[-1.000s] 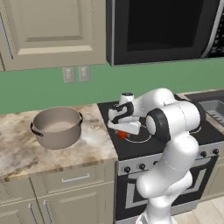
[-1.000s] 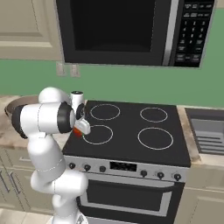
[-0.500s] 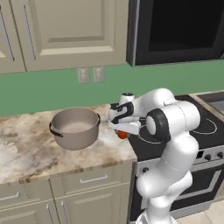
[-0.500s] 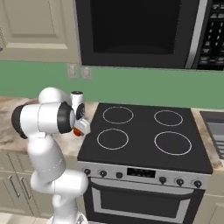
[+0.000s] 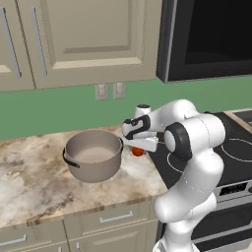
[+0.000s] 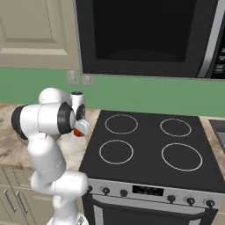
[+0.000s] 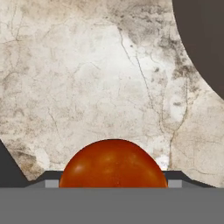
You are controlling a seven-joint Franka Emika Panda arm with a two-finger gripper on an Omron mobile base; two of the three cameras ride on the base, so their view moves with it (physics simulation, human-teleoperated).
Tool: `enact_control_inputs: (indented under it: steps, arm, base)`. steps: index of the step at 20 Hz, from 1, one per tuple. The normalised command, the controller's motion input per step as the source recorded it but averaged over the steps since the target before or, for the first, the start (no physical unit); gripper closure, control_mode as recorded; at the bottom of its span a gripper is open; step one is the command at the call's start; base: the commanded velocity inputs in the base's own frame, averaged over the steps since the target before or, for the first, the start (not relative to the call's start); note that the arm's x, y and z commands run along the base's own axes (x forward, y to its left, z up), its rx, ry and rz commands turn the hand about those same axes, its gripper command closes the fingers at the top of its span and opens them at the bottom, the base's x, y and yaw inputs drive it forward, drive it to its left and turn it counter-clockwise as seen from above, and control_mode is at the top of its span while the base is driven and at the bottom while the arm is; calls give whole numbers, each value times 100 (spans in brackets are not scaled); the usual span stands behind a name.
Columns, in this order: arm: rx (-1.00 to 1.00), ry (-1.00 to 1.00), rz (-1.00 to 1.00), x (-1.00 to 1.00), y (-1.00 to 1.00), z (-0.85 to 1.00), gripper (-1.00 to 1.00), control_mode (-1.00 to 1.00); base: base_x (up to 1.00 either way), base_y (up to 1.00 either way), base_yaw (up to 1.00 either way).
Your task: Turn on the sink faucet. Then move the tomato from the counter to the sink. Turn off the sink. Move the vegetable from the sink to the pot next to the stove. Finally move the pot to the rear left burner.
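Clamped in my claw, the tomato hung above the counter between stove and pot as my base's leftward drive brought the pot closer, leaving the drop-in and the pot's move to the rear left burner ahead.

Black microwave sits up top. Beige wall cabinets directly left of the microwave. Green backsplash below it, two wall outlets on that. Beige drawers lowest, left of the microwave line.
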Motion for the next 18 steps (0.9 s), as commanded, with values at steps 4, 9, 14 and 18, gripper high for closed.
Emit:
enact_control_inputs:
  steps: [4,9,14,18]
  arm:
    - [0,0,0,0,0,0,100,100]
    - [0,0,0,0,0,0,100,100]
    - [0,0,0,0,0,0,100,100]
    - [0,0,0,0,0,0,100,-100]
  base:
    - [49,3,0]
    - [15,1,0]
    - [0,0,0]
    - [0,0,0]
